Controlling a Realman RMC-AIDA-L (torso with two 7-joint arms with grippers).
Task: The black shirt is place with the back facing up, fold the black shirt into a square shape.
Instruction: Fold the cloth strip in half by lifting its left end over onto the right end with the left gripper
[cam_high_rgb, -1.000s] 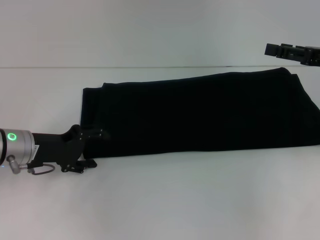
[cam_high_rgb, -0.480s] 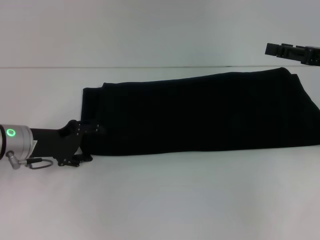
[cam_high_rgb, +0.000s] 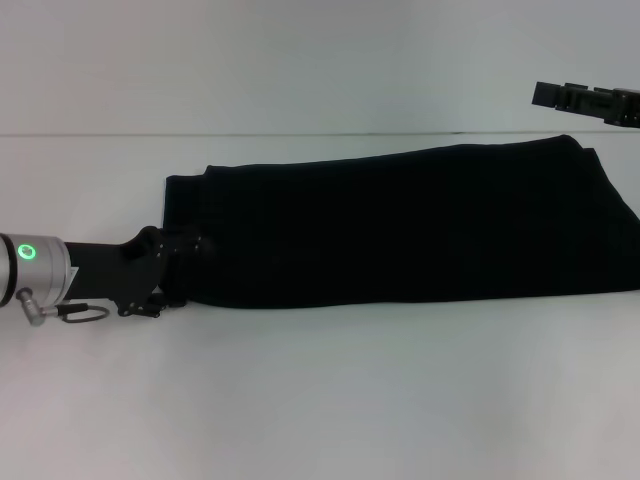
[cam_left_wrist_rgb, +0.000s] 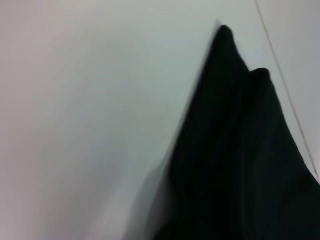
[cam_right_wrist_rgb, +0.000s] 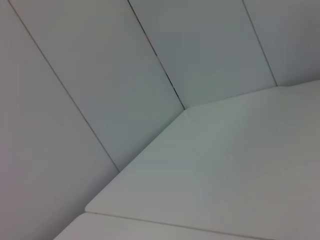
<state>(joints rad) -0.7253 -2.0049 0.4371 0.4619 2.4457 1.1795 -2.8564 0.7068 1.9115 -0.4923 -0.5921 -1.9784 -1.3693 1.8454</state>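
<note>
Since the earlier frames, left gripper (cam_high_rgb: 188, 262) has slid mainly up the picture and slightly rightward, still at the cloth's corner; green ring light on the wrist has shifted with it. Right gripper shows no change; shirt's near left corner has been pushed in a little.

Far left, head view: left arm comes in low over the white table (cam_high_rgb: 330, 400), silver cuff with a green light, black gripper body ahead of it. Its tip still meets the near left corner of the black shirt (cam_high_rgb: 400, 225). Black on black there; the fingers are wide open, but cannot tell whether any cloth is caught between them.

Left wrist view: shirt (cam_left_wrist_rgb: 235, 160) fills one side as a dark folded mass with two rounded folds at its edge, lying on pale tabletop. No fingers visible.

Centre: shirt lies flat as a long band across the table, already folded lengthwise, left end squared, right end running to the frame edge. No lettering visible.

Far right, top: right gripper (cam_high_rgb: 588, 100) hangs above and behind the shirt's right end, apart from it. Finger state cannot be told.

Right wrist view: only pale wall panels and table corner (cam_right_wrist_rgb: 225, 165).
</note>
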